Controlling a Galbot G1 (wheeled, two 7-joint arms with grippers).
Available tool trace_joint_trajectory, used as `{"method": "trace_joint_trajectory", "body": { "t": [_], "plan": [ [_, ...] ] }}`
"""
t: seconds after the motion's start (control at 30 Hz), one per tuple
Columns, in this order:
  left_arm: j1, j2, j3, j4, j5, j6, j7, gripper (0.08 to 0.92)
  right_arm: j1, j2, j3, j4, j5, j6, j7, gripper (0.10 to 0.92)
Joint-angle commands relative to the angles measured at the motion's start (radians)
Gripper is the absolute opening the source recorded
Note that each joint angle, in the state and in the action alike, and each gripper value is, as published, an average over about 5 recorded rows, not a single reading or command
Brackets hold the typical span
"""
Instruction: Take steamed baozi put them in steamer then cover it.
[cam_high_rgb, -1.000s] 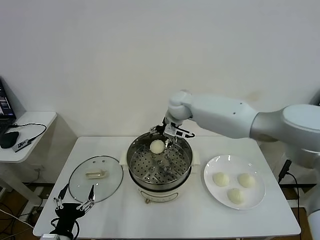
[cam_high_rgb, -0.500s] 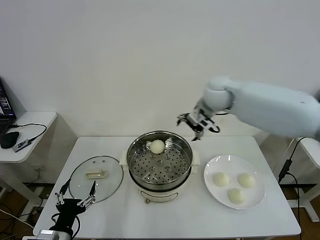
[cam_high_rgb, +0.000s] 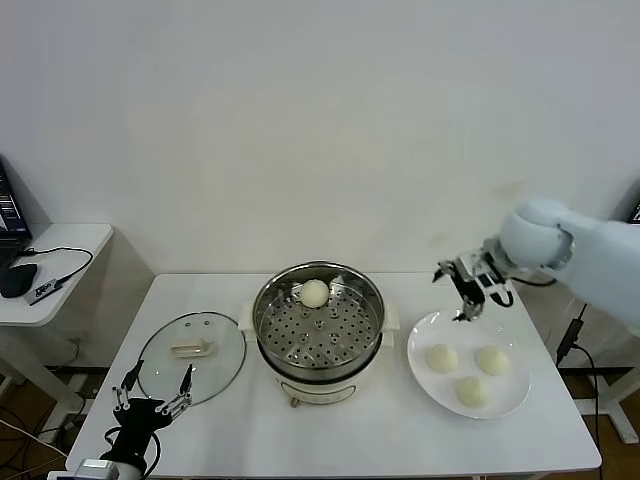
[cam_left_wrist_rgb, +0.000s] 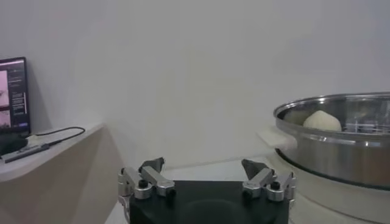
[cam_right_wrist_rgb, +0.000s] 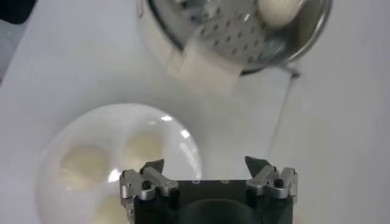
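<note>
Desk (cam_high_rgb: 230, 420) carries everything; at lower left of the frame the left gripper (cam_high_rgb: 150, 406) idles, fingers spread and empty, beside the glass lid (cam_high_rgb: 192, 357). At centre the steamer (cam_high_rgb: 318, 330) holds one baozi (cam_high_rgb: 314, 292) toward its far rim. At right the right gripper (cam_high_rgb: 473, 290), fingers released and empty, hovers over the far edge of the white plate (cam_high_rgb: 423, 375); three baozi (cam_high_rgb: 442, 358) lie below and toward the viewer, so this arm is far nearer

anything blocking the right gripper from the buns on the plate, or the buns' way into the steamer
Nothing visible does. The right gripper hangs open above the plate, over three uncovered baozi. The steamer stands open with one bun inside; the glass lid lies aside on the table.
</note>
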Motion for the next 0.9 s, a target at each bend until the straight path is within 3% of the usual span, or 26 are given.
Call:
{"method": "trace_joint_trajectory", "body": {
  "t": [0.03,0.9],
  "plan": [
    [-0.002,0.004,0.001,0.008,-0.003,-0.003,0.004,0.823,-0.293,-0.065,0.156,-0.003,-0.084,-0.05,0.0,0.823],
    [-0.006,0.003,-0.018,0.031,0.005,-0.004,0.006,0.823,-0.427,0.242,0.242,-0.331,-0.154,-0.032,0.065,0.823]
  ]
}}
